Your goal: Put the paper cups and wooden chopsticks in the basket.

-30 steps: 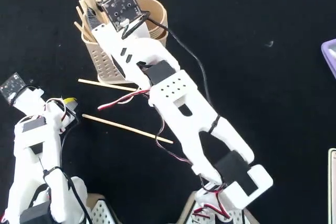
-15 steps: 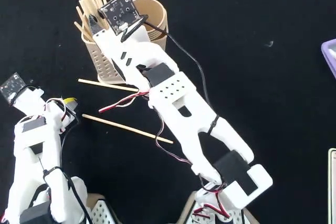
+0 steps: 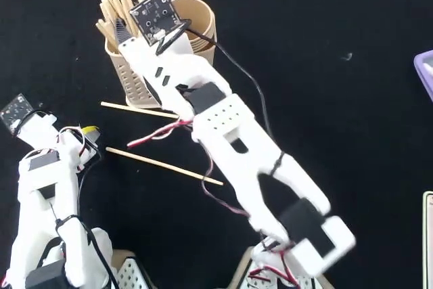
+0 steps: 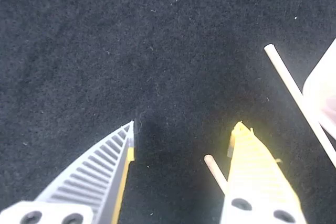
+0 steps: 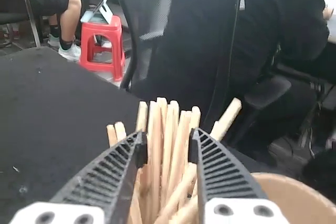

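The bundle of chopsticks (image 3: 118, 8) has dropped lower into the basket (image 3: 135, 82), beside the stacked paper cups (image 3: 203, 21), with the right gripper (image 5: 167, 140) above it, fingers slightly spread, while two chopsticks (image 3: 162, 165) lie on the tabletop (image 3: 338, 133) near the left gripper (image 4: 185, 125), its fingers spread and empty.

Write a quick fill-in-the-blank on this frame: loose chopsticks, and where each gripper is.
1. The number of chopsticks lying flat on the table is ____.
2. The right gripper hangs over the upright bundle of sticks standing in the ____.
3. The left gripper, low over the table next to a loose stick, has its jaws ____.

Missing words: two; basket; open.
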`<action>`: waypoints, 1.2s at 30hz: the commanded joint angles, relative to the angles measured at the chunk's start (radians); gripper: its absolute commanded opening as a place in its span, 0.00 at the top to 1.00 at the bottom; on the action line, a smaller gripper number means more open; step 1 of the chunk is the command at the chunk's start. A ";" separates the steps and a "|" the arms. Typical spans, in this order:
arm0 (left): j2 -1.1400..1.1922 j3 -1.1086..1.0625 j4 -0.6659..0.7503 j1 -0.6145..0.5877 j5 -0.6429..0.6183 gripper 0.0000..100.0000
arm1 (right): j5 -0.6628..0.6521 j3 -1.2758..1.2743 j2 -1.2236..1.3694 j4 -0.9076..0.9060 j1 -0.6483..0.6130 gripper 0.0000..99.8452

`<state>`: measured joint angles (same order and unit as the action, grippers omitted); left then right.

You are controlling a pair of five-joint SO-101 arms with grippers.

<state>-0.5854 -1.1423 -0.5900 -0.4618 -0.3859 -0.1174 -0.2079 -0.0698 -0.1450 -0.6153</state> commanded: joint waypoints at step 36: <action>-0.015 0.013 0.020 0.005 -0.003 0.71 | -0.338 -0.918 -0.318 -0.196 0.198 0.86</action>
<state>-0.5854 -1.1423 -0.5900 -0.4618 -0.3859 -0.4457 -1.1853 -0.4580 -0.4120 -0.4281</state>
